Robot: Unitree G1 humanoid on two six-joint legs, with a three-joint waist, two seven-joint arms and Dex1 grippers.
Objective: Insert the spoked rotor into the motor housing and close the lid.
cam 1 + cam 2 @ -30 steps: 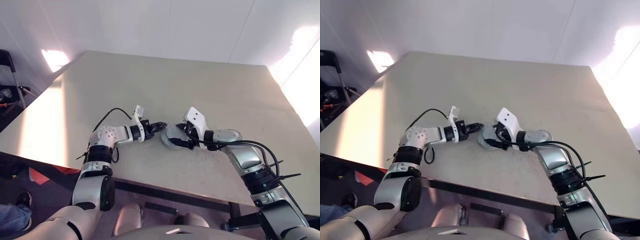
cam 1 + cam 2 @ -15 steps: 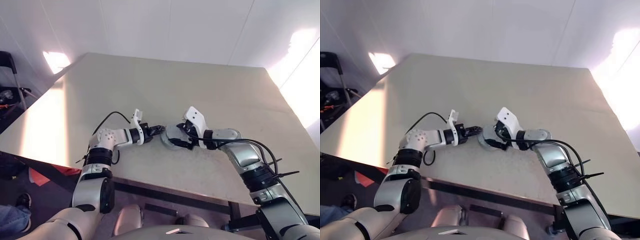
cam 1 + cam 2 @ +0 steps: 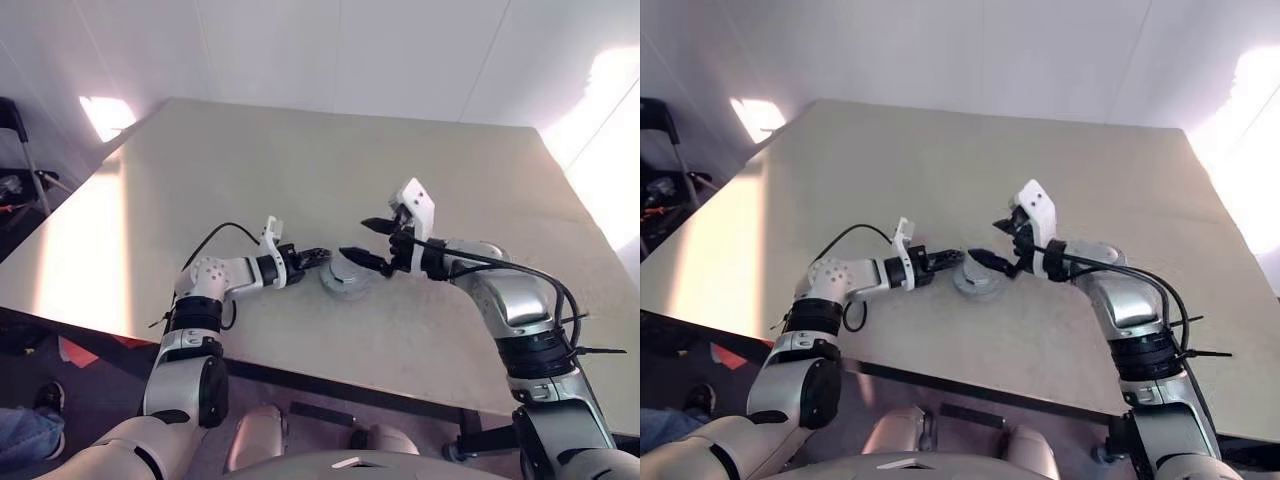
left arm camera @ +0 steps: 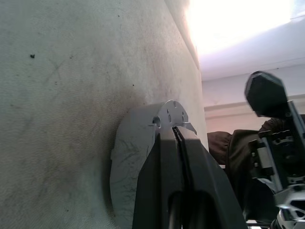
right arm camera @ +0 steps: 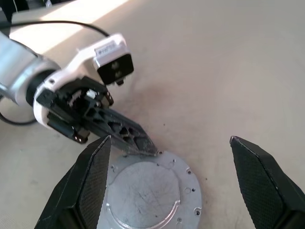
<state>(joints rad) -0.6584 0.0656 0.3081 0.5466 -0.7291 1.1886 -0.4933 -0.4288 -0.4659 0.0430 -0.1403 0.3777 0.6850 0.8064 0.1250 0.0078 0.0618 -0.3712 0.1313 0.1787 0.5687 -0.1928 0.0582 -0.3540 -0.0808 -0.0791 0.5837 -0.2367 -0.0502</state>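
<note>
Closure appears to be reached: the lid (image 5: 145,194), a silvery-grey disc, is seen lying flat on the round assembly near the front edge of the table (image 3: 300,170), and neither the spoked rotor nor the winding teeth of the motor housing can be made out, so both are judged to be covered beneath it. Whether the lid is fully seated cannot be told.

On the left, the left gripper (image 3: 318,256) is held low and level, its fingers pressed together with nothing between them, the tips touching the rim of the lid, as is confirmed in the left wrist view. At the centre, the lid is left resting on the assembly, free of the other arm. On the right, the right gripper (image 3: 368,243) is held above the lid with its fingers spread wide and nothing held.

Compared with a second ago, the right gripper, then set down around the assembly, is now lifted clear of it and opened wider, while the left gripper is kept in the same place. More work on the lid is judged to be left before withdrawing both arms.
</note>
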